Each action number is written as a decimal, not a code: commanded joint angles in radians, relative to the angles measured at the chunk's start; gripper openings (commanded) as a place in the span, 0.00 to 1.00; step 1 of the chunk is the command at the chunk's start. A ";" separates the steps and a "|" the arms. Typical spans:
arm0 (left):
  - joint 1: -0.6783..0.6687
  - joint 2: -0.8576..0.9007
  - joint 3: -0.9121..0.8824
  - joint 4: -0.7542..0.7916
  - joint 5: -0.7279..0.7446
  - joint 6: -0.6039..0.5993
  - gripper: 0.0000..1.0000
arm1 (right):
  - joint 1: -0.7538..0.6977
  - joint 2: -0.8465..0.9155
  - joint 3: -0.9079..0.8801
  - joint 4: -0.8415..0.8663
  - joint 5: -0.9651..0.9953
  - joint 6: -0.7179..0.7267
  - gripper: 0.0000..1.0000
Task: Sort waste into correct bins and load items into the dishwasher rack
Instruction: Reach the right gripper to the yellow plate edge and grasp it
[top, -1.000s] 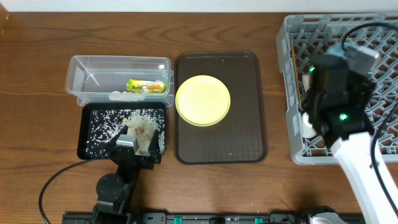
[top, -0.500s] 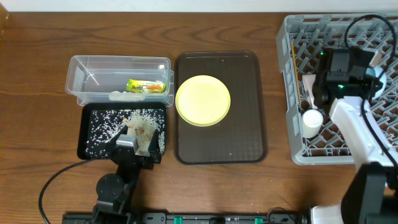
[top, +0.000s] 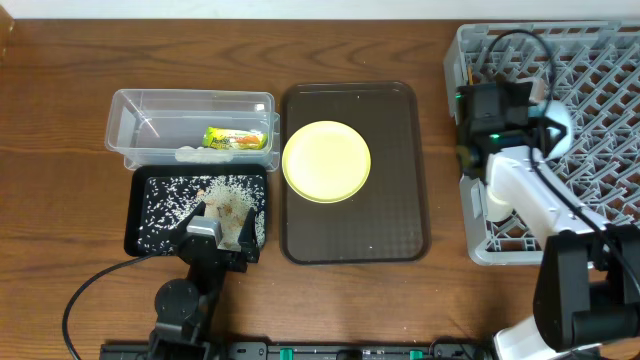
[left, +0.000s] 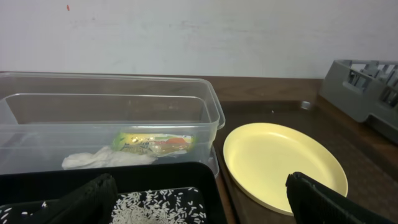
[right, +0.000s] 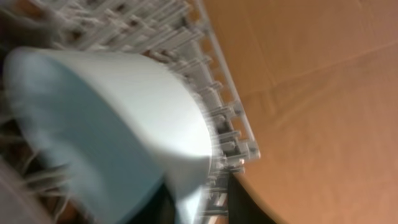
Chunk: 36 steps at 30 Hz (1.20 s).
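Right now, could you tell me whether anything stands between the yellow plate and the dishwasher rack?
Nothing loose does: only bare brown tray and a strip of table separate the yellow plate from the dishwasher rack. The rack's raised left wall faces the plate, and the right arm is over that edge.

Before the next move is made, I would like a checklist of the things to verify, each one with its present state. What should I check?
1. Round yellow plate lies free on the dark brown serving tray: ok.
2. Left gripper is open and empty: ok.
3. Yellow-green printed snack wrapper and crumpled white scrap are inside the clear plastic tub: ok.
4. Whitish rice scraps are in the shallow black tray: ok.
5. Right gripper has let go of the light blue bowl: cannot tell, the view is blurred.
6. Grey plastic dishwasher rack has open grid left for the plate: ok.
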 joint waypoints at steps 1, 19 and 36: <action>0.005 -0.007 -0.028 -0.014 0.003 0.010 0.89 | 0.023 -0.010 0.002 -0.003 0.000 -0.010 0.38; 0.005 -0.007 -0.028 -0.014 0.003 0.010 0.89 | 0.377 -0.326 0.000 -0.268 -1.289 0.484 0.52; 0.005 -0.007 -0.028 -0.014 0.003 0.010 0.89 | 0.340 0.165 0.000 0.019 -1.236 0.756 0.38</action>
